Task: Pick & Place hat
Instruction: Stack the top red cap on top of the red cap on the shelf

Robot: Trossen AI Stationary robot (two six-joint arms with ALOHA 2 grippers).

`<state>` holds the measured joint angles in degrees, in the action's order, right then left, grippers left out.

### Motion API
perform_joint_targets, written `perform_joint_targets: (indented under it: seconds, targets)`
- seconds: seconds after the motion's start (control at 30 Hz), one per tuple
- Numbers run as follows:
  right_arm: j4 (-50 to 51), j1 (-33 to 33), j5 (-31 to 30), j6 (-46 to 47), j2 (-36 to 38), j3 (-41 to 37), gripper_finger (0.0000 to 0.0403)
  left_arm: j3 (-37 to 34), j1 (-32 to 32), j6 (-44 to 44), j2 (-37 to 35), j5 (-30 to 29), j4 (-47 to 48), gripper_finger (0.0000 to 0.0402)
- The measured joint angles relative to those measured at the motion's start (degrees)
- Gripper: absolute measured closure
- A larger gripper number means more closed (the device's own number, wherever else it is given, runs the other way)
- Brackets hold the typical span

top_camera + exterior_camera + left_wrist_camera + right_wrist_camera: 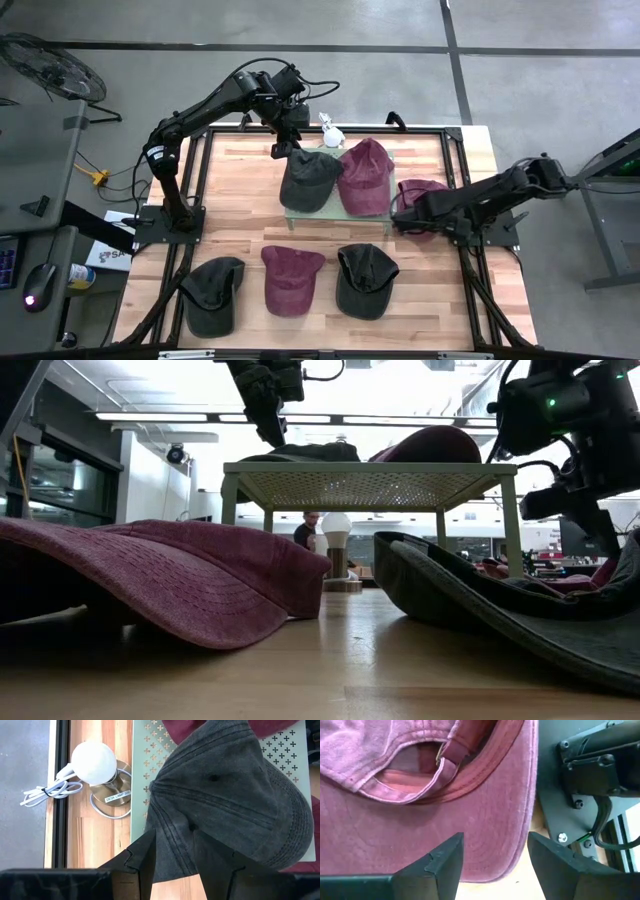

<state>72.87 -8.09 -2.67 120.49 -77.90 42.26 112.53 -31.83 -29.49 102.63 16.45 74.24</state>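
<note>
A dark grey hat (308, 180) and a maroon hat (365, 178) lie on a low green perforated rack (165, 750) at the table's far middle. My left gripper (283, 150) is part open just above the grey hat's far-left edge. A second maroon hat (422, 193) lies on the table to the right of the rack. My right gripper (403, 214) stands open just above it, the hat's curved edge (517, 845) between and below its fingers (445, 860). The hat's strap and buckle (441, 759) show beyond them. My left gripper hangs just above the crown's far-left edge (172, 855) with a gap between its two fingers. The fingers slant down from the table's far left. This edge (262, 456) reaches just past the rack's rim, and the rest of the hat lies flat on the rack.
A small white-globe desk lamp (333, 135) with a coiled cord stands just beyond the rack. Three more hats lie in a row near the front edge: dark (213, 290), maroon (290, 278), dark (365, 280). Black frame rails (200, 180) run along the table's sides.
</note>
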Motion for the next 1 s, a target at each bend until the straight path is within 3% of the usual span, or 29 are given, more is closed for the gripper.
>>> perform_joint_targets:
  seconds: [0.5, 1.0]
  targets:
    - [-4.45, 0.21, 0.19, -0.96, -5.69, 0.02, 0.0209, 0.00, 0.00, -0.25, 0.00, -0.28, 0.00, 0.0273]
    - [-1.84, 0.17, 0.88, -2.51, -4.43, 0.20, 0.0386, 0.00, 0.00, -0.27, 0.00, -0.39, -0.42, 0.0273]
